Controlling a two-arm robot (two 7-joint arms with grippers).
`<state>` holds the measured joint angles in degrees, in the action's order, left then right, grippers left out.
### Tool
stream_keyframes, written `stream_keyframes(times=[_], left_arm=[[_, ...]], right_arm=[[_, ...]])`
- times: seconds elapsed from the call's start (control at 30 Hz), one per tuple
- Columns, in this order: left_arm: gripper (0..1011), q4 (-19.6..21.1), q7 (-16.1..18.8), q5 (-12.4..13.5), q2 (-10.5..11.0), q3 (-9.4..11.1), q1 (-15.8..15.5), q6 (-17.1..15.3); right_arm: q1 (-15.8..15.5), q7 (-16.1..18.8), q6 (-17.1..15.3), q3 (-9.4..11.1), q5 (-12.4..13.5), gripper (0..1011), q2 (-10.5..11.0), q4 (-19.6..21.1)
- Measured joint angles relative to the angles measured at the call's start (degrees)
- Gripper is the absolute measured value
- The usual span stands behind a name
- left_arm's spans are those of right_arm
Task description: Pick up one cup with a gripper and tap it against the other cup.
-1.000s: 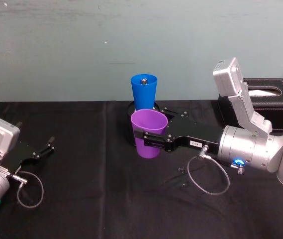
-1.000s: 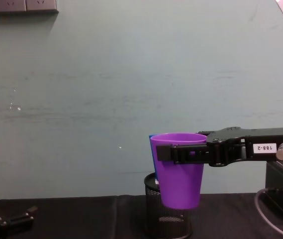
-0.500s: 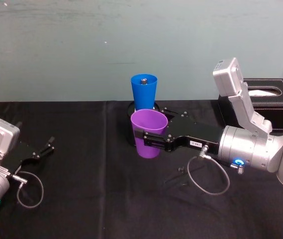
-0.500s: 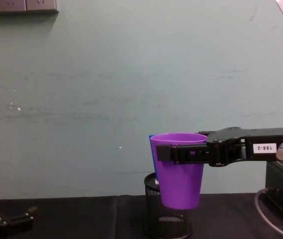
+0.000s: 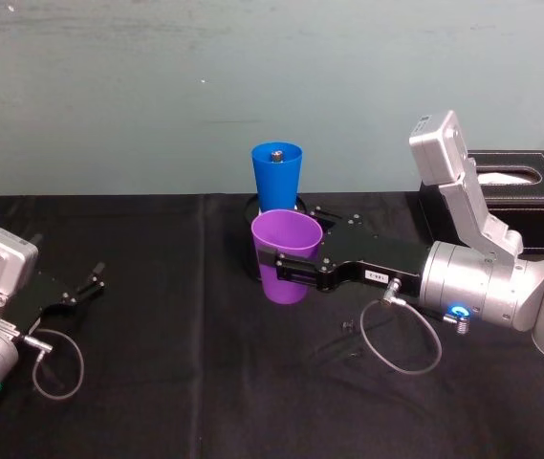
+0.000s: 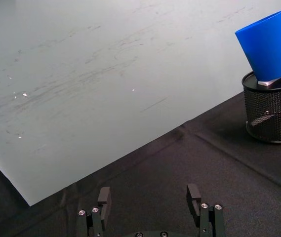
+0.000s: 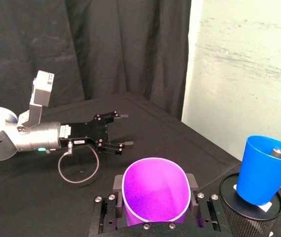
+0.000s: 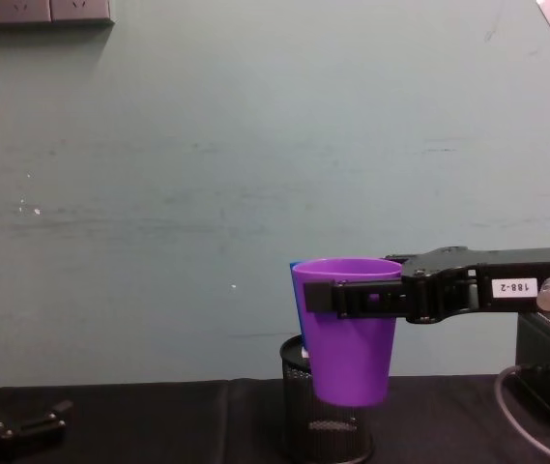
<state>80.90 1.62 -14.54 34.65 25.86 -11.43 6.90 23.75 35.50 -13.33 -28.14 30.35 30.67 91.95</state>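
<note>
Right hand (image 5: 295,267), pinching the upright purple cup (image 5: 281,290) under its rim clear of the tabletop (image 5: 176,363), has the blue cup (image 5: 277,177) on the mesh holder (image 6: 270,116) just beyond at 12 o'clock, while the left hand (image 5: 96,276) lies spread, idle, far at 9 o'clock.

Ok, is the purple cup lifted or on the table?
Lifted: the right gripper holds the purple cup near its rim, base clear of the table.
</note>
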Motion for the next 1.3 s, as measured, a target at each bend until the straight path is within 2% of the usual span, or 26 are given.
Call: stream_keyframes(times=[0.93,1.3], left_arm=[[1000,0.0,0.0,0.0,0.0,0.0,0.0,0.0],[1000,0.0,0.0,0.0,0.0,0.0,0.0,0.0]], right_arm=[[0.0,0.0,0.0,0.0,0.0,732,0.0,0.0],[2.1,-3.8,0.2,-1.0,0.1,733,-0.8,-3.1]])
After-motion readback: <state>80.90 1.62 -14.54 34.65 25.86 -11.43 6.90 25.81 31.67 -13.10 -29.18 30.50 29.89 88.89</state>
